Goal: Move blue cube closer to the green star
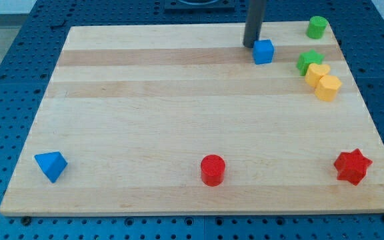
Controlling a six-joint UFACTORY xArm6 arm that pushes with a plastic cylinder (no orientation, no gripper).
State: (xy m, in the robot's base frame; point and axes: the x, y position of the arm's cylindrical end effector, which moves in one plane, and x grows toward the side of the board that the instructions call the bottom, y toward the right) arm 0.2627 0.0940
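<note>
My tip [251, 45] stands upright, touching the blue cube [263, 51], green star [309, 61] near; no claw shows.

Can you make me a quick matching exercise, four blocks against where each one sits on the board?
Blocks:
1. blue cube
2. red star
3. green cylinder
4. red cylinder

Places:
A. view's top right corner
B. bottom edge, near the middle
C. just right of my tip
D. view's bottom right corner

Pairs: 1-C, 2-D, 3-A, 4-B

No text, label, brand, number or sign can be read anywhere, not on the coloured blocks and not on the wooden board [179, 113].
</note>
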